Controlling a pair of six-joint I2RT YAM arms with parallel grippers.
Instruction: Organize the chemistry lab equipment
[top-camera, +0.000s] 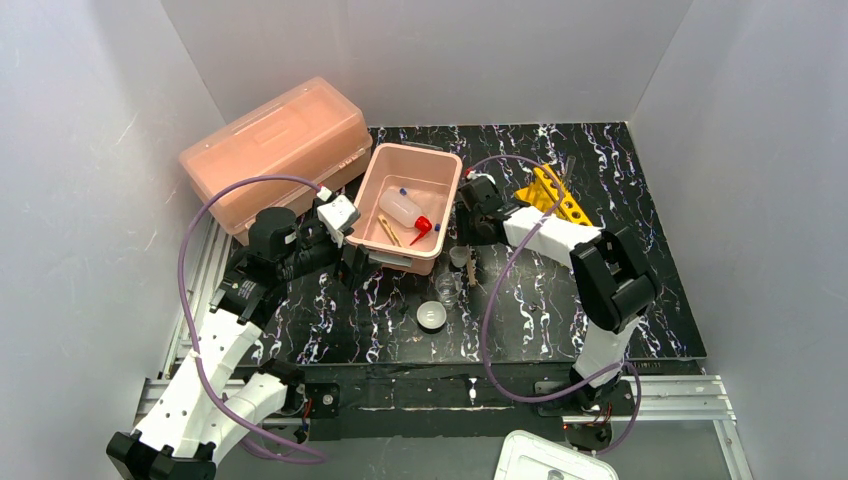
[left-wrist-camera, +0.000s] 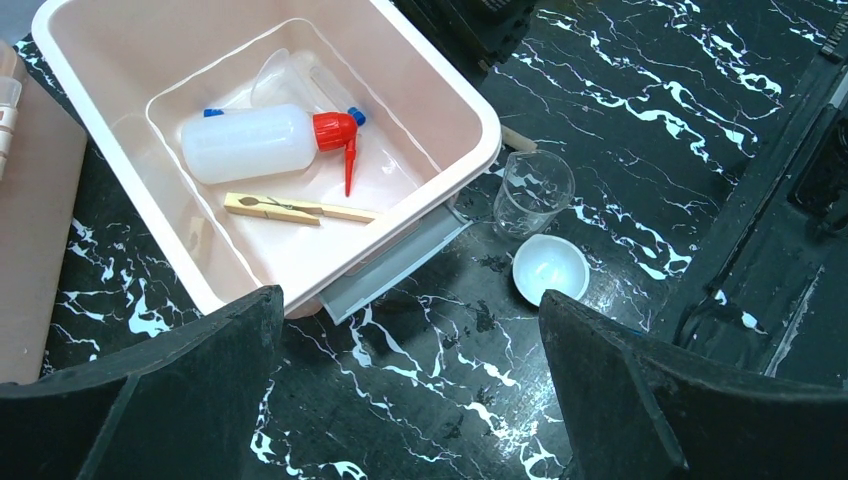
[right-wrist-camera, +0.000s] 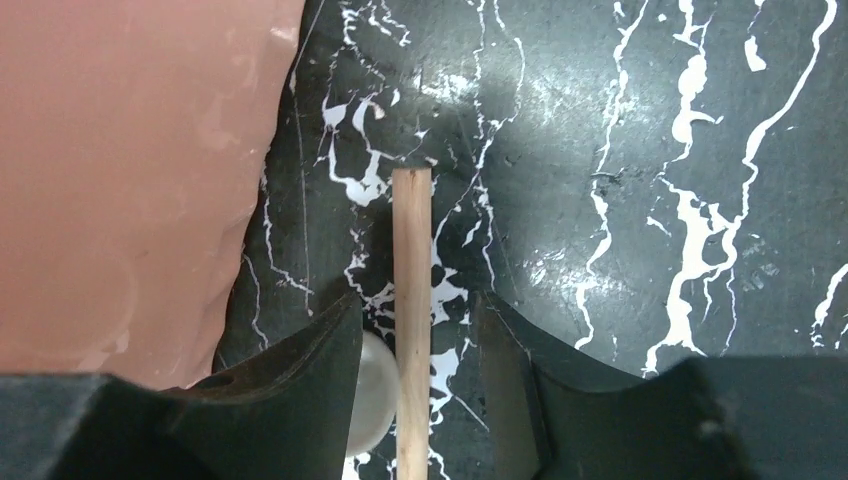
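Note:
In the left wrist view the pink tub (left-wrist-camera: 455, 105) holds a white squeeze bottle (left-wrist-camera: 245, 145) with a red spout, a wooden peg (left-wrist-camera: 295, 208), a clear funnel (left-wrist-camera: 275, 75) and a thin blue-capped tube (left-wrist-camera: 335, 92). Beside the tub stand a tiny beaker (left-wrist-camera: 533, 190) and a white dish (left-wrist-camera: 550, 266). My left gripper (left-wrist-camera: 410, 305) hangs wide open over bare table at the tub's near corner. My right gripper (right-wrist-camera: 418, 300) is open astride a wooden stick (right-wrist-camera: 412, 230), with a gap on each side. A pale round item (right-wrist-camera: 375, 390) shows partly behind its left finger.
The large pink lidded box (top-camera: 275, 150) stands at the back left, close beside the tub (top-camera: 375, 180). A yellow holed rack (top-camera: 555, 195) lies at the back right. Two small beakers (top-camera: 448, 288) and the dish (top-camera: 432, 316) stand in front of the tub. The tub's wall (right-wrist-camera: 130, 180) is close to the right gripper's left side.

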